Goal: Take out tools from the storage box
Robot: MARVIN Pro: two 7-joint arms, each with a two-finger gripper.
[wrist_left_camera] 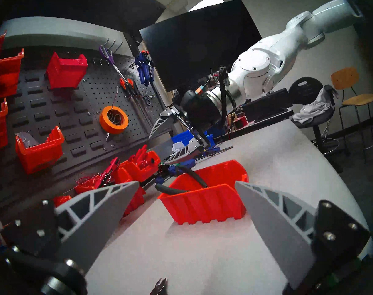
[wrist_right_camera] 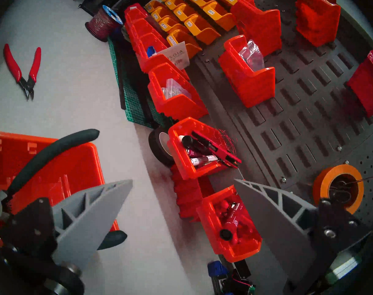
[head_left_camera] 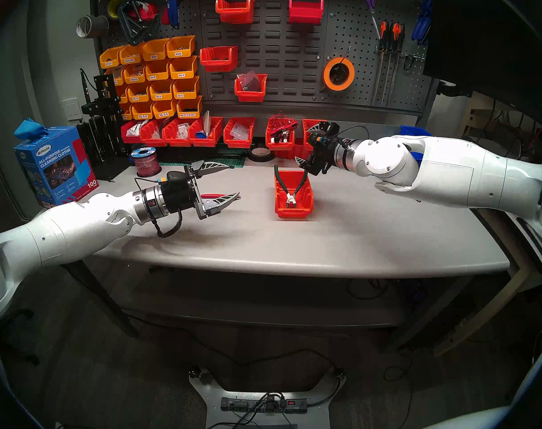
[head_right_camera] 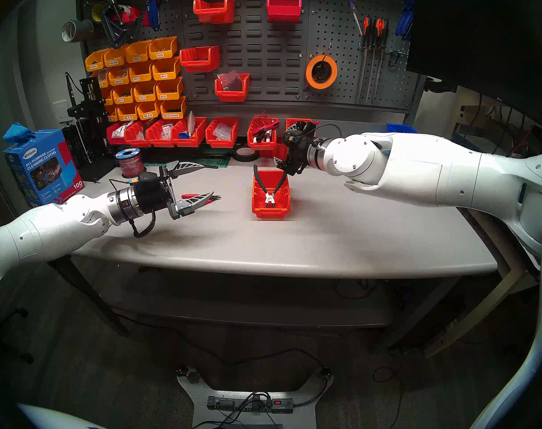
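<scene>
Centrally, ribbed red-orange plastic storage box [head_left_camera: 293, 199] holding dark-green-handled pliers [head_left_camera: 289, 188], red-handled flush cutters [wrist_right_camera: 22, 70] lying left of box, left gripper [head_left_camera: 232, 182] spread empty above cutters, right gripper [wrist_right_camera: 182, 205] spread empty behind box, black tape roll [head_left_camera: 258, 153] beyond.

My left gripper [wrist_left_camera: 186, 207] has matt grey plastic fingers [wrist_left_camera: 96, 213] with ribbed cut-outs, bolted to black plates with shiny metal screws. The storage box [head_left_camera: 293, 199] is glossy red-orange plastic, ribbed along its sides. The pliers [head_left_camera: 289, 188] wear dull dark-green rubbery grips; the flush cutters [wrist_right_camera: 22, 69] have smooth, slightly shiny red sleeves and dark metal tips. The table [head_left_camera: 356, 233] looks matt, smooth grey.
</scene>
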